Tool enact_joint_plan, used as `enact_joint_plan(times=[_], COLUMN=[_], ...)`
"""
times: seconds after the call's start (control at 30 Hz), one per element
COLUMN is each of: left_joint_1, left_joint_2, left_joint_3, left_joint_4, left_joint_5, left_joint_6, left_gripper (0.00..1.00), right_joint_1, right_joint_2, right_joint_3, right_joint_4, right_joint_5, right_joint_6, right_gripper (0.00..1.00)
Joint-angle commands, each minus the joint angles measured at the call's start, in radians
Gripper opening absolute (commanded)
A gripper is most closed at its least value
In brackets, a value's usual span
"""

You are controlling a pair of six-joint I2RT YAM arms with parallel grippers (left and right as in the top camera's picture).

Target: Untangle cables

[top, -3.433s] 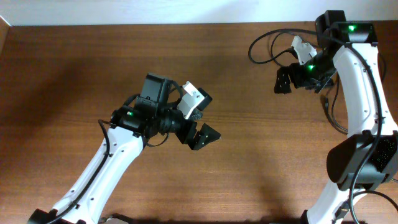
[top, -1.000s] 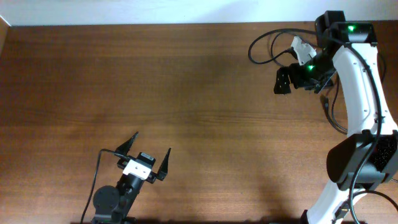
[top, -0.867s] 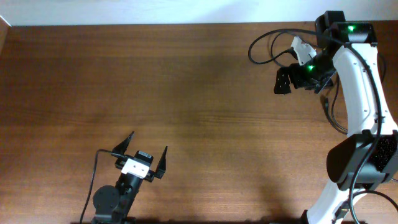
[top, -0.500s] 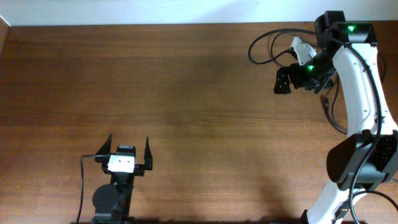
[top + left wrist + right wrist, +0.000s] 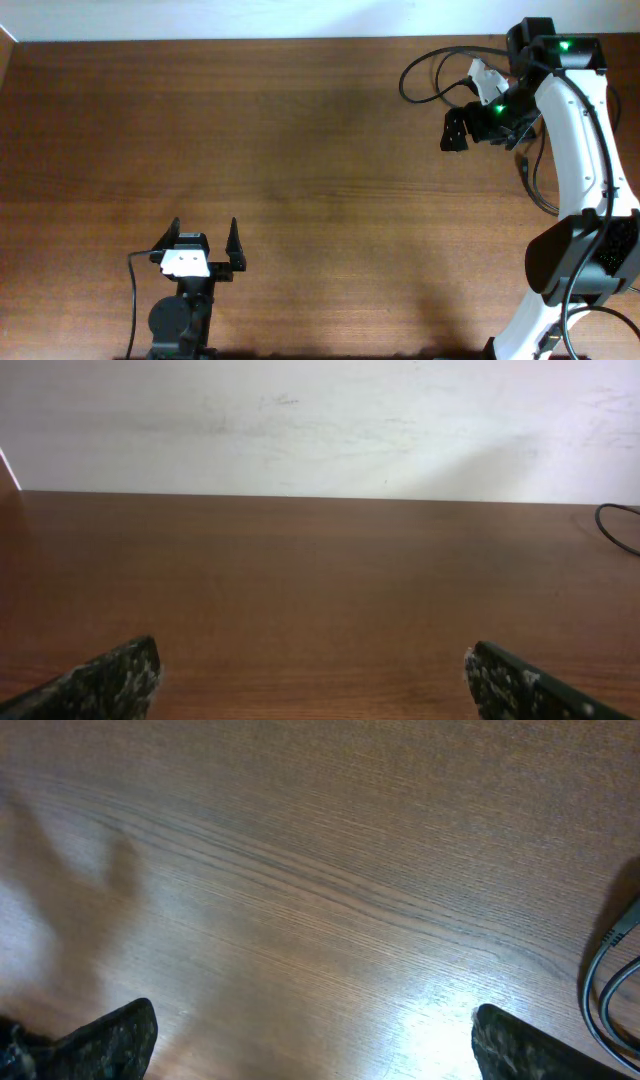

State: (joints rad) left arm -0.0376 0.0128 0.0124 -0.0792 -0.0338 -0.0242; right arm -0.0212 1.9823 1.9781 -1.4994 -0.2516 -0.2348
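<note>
At near-left edge of surface (image 5: 300,150): left gripper (image 5: 205,230) has retreated, jaws wide, empty.
It's left mid-surface & parked. Right gripper (image 5: 455,130) hasn't moved, jaws wide, nothing held, just beside cables (image 5: 402,85) at far-right corner. Prob. untangling done or paused.

Left gripper (image 5: 205,228) jaws spread, arm folded near base; right gripper (image 5: 456,130) jaws spread, arm outstretched.
</note>
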Motion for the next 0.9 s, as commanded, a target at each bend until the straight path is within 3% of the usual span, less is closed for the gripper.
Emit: enact_joint_plan(times=[0.0,0.53,0.87], left_joint_1=[0.008,0.008,0.008], left_joint_2=[-0.008,-0.008,-0.008], left_joint_3=[-0.004,-0.004,-0.004], left_joint_4=[-0.004,-0.004,-0.004], left_joint_5=[0.011,0.011,0.011], left_joint_6=[-0.013,-0.013,-0.013], left_gripper=[0.99,0.99,0.99], right_joint_1=[0.008,0.009,0.009], right_joint_2=[0.003,-0.004,-0.338], right_joint_3=[-0.001,-0.001,-0.001], right_joint_4=[0.0,0.0,-0.001], right_joint_5=[-0.005,-0.005,-0.005], right_joint_6=[0.007,0.007,0.006], right_gripper=[1.0,1.0,1.0])
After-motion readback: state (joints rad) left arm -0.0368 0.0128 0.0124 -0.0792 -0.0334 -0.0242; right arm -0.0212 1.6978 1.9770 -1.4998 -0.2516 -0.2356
